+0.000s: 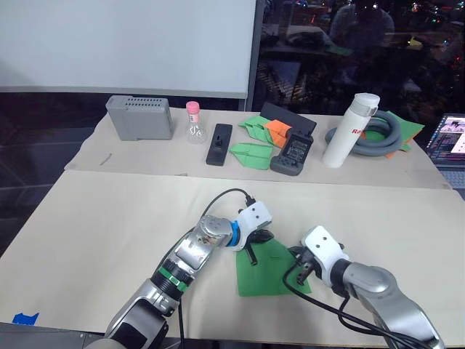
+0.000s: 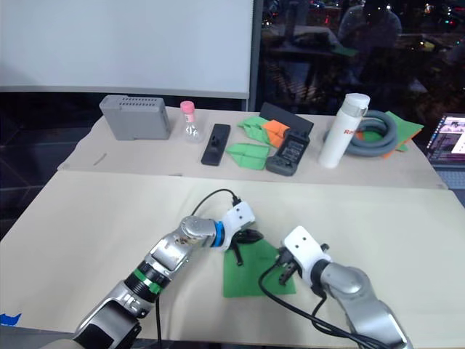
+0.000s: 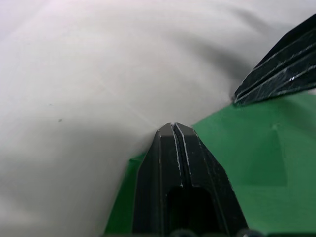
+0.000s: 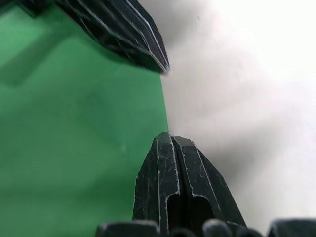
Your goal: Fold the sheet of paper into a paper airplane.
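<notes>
Both grippers press on the paper (image 1: 270, 273) on the table (image 1: 102, 240); left gripper (image 3: 173, 129) closed at its edge; right gripper (image 4: 170, 140) closed too.

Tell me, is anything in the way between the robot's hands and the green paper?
Nothing visible. Both grippers are already at the sheet of paper: the left gripper at its far edge, the right gripper at its right edge, each with fingers shut. The other things sit far back.
</notes>
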Tool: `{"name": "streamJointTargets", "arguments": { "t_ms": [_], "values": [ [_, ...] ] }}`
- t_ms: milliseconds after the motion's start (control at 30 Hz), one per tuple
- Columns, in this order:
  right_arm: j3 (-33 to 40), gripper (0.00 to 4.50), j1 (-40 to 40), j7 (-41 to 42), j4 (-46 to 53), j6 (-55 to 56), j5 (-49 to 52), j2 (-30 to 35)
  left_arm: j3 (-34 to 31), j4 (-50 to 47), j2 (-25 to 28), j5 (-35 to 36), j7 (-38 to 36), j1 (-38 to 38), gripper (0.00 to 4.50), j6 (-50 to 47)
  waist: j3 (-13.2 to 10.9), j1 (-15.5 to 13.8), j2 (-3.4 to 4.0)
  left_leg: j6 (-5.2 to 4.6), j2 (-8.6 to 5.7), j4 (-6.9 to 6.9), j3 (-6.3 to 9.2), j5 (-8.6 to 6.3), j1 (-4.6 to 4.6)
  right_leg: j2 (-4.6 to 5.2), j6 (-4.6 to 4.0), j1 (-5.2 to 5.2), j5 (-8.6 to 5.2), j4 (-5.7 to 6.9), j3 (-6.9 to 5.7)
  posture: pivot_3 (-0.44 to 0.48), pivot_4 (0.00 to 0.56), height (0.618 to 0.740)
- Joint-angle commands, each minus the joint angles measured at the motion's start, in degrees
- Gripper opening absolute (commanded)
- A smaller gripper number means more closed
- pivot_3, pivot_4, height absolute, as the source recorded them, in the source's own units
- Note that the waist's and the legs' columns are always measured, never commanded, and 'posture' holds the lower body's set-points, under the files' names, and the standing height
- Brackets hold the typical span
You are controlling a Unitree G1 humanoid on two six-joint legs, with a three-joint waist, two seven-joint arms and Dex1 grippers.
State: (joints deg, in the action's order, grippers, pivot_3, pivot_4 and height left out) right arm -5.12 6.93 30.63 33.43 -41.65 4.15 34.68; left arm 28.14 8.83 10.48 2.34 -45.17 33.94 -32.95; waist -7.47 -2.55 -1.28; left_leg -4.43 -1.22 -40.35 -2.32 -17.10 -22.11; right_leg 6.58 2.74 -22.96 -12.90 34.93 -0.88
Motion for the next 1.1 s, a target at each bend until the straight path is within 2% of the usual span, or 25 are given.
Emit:
{"name": "streamJointTargets", "arguments": {
  "t_ms": [33, 200, 333, 400, 533, 700, 867, 1100],
  "values": [
    [2.1, 0.01, 5.1, 0.1, -3.0, -3.8, 0.6, 1.3, 1.8, 1.8, -0.1, -0.8, -1.4, -0.3, 0.0, -0.2, 0.0, 0.0, -0.05, -0.01, 0.0, 0.0, 0.0, -0.01, 0.02, 0.01, 0.0, 0.03, 0.0, -0.02, 0.01, 0.0, 0.15, 0.74],
    [5.1, 0.01, 7.4, 0.7, -1.8, -3.7, 2.6, 1.8, 1.8, 2.2, -0.2, -1.0, -1.6, -0.2, 0.0, 0.0, 0.0, -0.1, -0.06, -0.03, 0.0, 0.0, 0.03, -0.02, 0.06, 0.06, 0.0, 0.14, 0.0, -0.05, 0.02, 0.0, 0.15, 0.74],
    [7.2, 0.01, 5.7, 2.0, -0.4, -0.9, 5.4, 1.2, 1.6, 2.1, 0.1, -1.1, -1.6, -0.4, 0.0, 0.1, 0.0, 0.0, -0.05, -0.04, 0.0, 0.0, 0.05, -0.03, 0.01, 0.08, 0.0, 0.23, 0.0, -0.06, 0.03, 0.0, 0.15, 0.74],
    [7.2, 0.01, 2.5, 1.1, 0.1, 0.5, 7.0, -1.4, 1.5, 2.1, 0.1, -1.2, -1.5, -0.6, 0.0, 0.0, 0.0, 0.0, -0.06, -0.04, 0.02, 0.0, 0.05, -0.03, 0.02, 0.08, 0.0, 0.28, 0.0, -0.06, 0.04, 0.0, 0.15, 0.74],
    [4.7, 0.01, -3.1, 0.7, -0.9, 3.2, 5.8, -2.5, 1.3, 2.1, 0.0, -1.2, -1.1, -0.6, 0.0, 0.0, 0.0, 0.5, 0.12, 0.0, 0.02, -0.01, -0.01, 0.0, -0.12, 0.08, 0.0, 0.07, 0.0, 0.01, 0.13, 0.0, 0.15, 0.74],
    [-1.7, 0.01, -5.1, 0.0, -4.6, 1.8, 4.3, -3.8, 1.0, 1.7, 0.1, -1.3, -0.9, -0.8, 0.0, -0.1, 0.0, 0.3, 0.12, 0.07, 0.04, 0.02, 0.02, 0.05, -0.23, -0.02, 0.0, -0.1, 0.0, 0.08, 0.03, 0.0, 0.15, 0.74],
    [-1.3, 0.01, -0.5, -0.5, -4.7, 2.9, 5.3, -4.3, 0.7, 1.2, 0.8, -1.5, -0.7, -1.2, 0.0, -0.1, 0.0, 0.5, 0.11, 0.06, 0.03, 0.01, -0.02, 0.04, -0.19, -0.01, 0.0, -0.05, 0.0, 0.06, 0.07, 0.0, 0.15, 0.74],
    [-2.3, 0.01, 7.1, 4.9, -1.5, 8.0, 6.1, 1.0, 0.6, 3.0, 1.0, -1.6, -1.1, -0.4, 0.0, 1.1, 0.0, 0.5, 0.09, 0.06, 0.05, 0.04, 0.0, 0.04, -0.11, -0.05, 0.0, 0.02, 0.0, 0.05, 0.04, 0.0, 0.15, 0.74]
  ]
}}
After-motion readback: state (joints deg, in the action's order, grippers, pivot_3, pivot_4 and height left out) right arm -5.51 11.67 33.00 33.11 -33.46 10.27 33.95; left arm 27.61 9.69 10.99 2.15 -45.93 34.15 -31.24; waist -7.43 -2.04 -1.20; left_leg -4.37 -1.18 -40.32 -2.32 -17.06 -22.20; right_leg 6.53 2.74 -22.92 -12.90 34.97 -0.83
